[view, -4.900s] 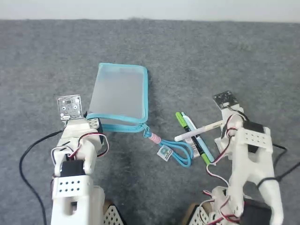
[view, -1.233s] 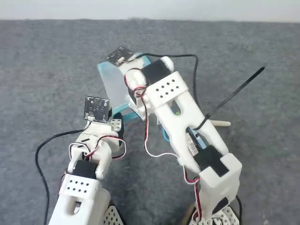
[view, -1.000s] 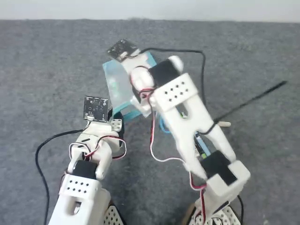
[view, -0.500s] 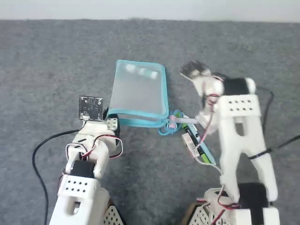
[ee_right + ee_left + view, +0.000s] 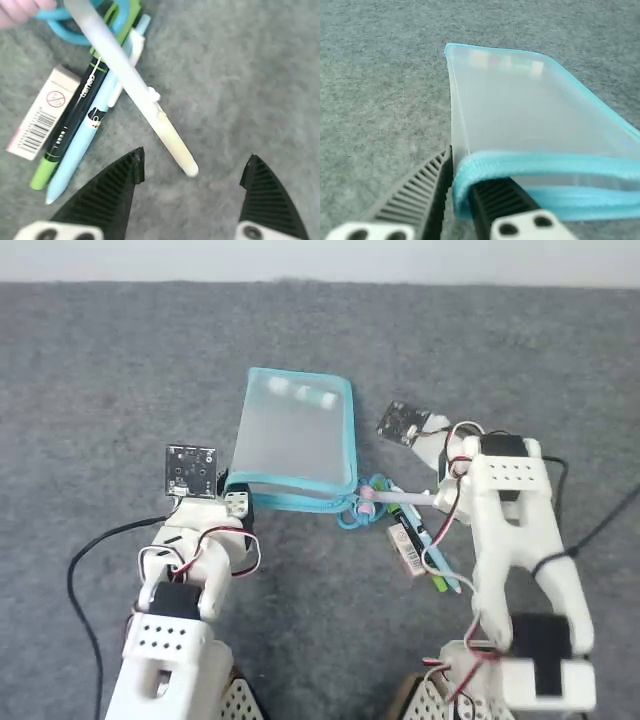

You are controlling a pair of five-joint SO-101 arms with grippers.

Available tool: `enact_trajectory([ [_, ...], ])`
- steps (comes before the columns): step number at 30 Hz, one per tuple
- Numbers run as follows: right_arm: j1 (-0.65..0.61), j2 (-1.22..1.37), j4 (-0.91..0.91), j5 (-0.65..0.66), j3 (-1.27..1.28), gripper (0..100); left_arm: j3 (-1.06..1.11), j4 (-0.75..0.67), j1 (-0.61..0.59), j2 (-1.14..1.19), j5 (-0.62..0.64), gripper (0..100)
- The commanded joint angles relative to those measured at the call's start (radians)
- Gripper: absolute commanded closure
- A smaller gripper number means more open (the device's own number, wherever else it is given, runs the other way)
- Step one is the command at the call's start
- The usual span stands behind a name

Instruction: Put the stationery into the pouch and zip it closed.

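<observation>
Pinching the teal zip edge of a frosted, translucent flat plastic pouch (image 5: 530, 110) at its near corner with the left tool (image 5: 462, 175), ribbed black fingers (image 5: 432, 185) pressing together on the trim from either side. Holding that pouch (image 5: 295, 435) with its zip end raised off the grey felt-like desk (image 5: 120, 360) and towards the arms, small pale shapes showing faintly through its far end.

Hovering with the right tool (image 5: 195, 155) spread wide over the loose stationery just beside the pouch's zip end, gripping nothing. Looking down past it at a long white plastic pen (image 5: 130, 85) lying crosswise over a green-and-black pen (image 5: 75, 125) and a pale blue pen (image 5: 87, 142), those two lying side by side and touching. Seeing a small white boxed eraser (image 5: 42, 112) with a barcode just beside the green-and-black pen. Noting a looped blue cord (image 5: 65, 22) with a pink bead (image 5: 367, 495) at the pens' far ends, by the pouch's zip corner.
</observation>
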Motion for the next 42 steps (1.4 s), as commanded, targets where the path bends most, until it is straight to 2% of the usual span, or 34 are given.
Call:
enact_trajectory([
  [1,-0.007,0.094,-0.071,0.084,-0.003,68.9,-0.013,-0.038,-0.003,-0.020,-0.011,99],
  [8,-0.002,0.254,-0.147,0.091,-0.009,70.3,-0.013,-0.038,0.002,-0.020,-0.011,99],
  [11,-0.002,0.249,-0.147,0.018,-0.009,82.3,-0.013,-0.038,0.003,-0.020,-0.011,99],
  [14,-0.001,0.232,-0.130,-0.147,-0.011,99.8,-0.013,-0.038,0.003,-0.020,-0.011,99],
  [17,0.008,0.200,-0.027,-0.316,-0.043,94.5,-0.013,-0.038,0.003,-0.020,-0.009,99],
  [21,0.045,0.173,0.166,-0.508,-0.133,99.4,-0.013,-0.037,0.003,-0.020,-0.008,99],
  [24,0.079,0.170,0.285,-0.557,-0.164,99.2,-0.013,-0.037,0.000,-0.020,-0.008,99],
  [30,0.173,0.171,0.254,-0.677,-0.161,99.1,-0.013,-0.035,-0.003,-0.020,-0.008,99],
  [33,0.223,0.171,0.246,-0.684,-0.161,99.1,-0.012,-0.034,-0.003,-0.020,-0.009,99],
  [37,0.263,0.171,0.246,-0.603,-0.161,98.0,-0.012,-0.037,0.000,-0.020,-0.009,99],
  [42,0.216,0.160,0.262,-0.534,-0.140,80.1,-0.012,-0.034,-0.003,-0.020,-0.011,99],
])
